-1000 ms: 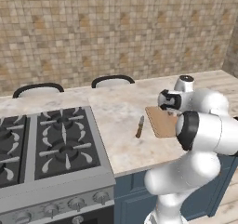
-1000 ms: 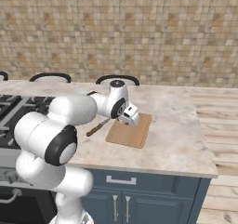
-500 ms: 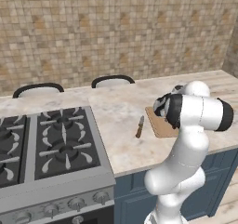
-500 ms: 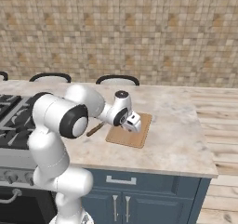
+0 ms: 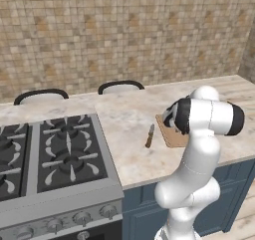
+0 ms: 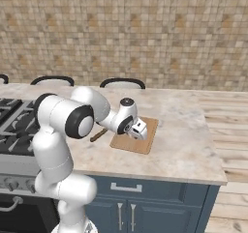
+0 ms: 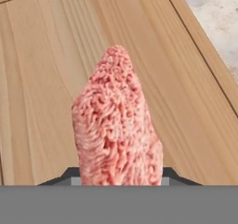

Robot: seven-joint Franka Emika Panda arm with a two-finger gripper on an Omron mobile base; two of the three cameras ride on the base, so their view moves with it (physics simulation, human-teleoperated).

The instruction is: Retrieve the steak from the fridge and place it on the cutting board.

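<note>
While my fingers pinch the steak by its near end over the cutting board, it looks soft, light, floppy and slippery.

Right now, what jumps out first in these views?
The pinkish steak fills the middle of the hand view, held in the gripper just above the wooden cutting board. From the base views, the big white arm bends low over that board on the counter, with a small knife lying just to the board's left.
</note>
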